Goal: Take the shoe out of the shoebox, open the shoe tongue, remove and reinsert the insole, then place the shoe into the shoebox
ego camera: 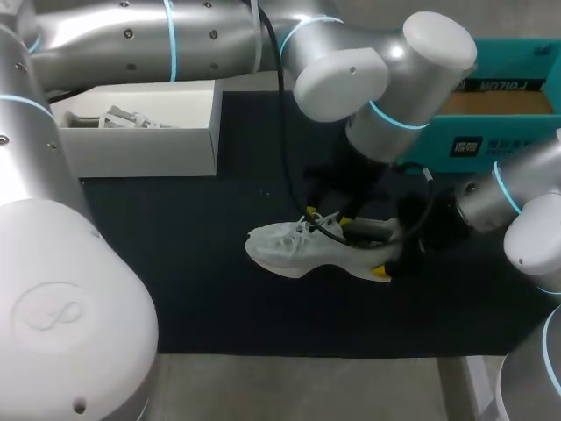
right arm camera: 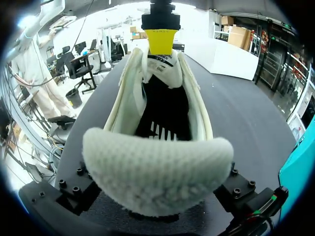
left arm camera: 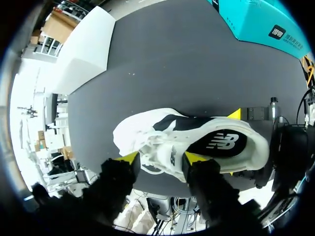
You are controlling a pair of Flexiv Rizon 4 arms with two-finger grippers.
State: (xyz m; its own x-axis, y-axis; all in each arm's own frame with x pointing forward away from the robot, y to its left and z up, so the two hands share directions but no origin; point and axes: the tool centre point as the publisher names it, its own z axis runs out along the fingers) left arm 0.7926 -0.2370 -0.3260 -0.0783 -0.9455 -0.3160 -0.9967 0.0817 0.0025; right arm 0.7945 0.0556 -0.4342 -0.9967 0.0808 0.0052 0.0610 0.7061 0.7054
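Shoe (ego camera: 298, 250) clamped at heel by right hand (left arm camera: 234, 143); left hand (left arm camera: 161, 158) seemingly pinches tongue (right arm camera: 158, 63).

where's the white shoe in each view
head: white shoe mid-mat, in front of the teal shoebox.
left wrist: between the left gripper tips, teal shoebox beyond.
right wrist: white shoe heel-first, close ahead, teal shoebox beside.
shared landmark: teal shoebox.
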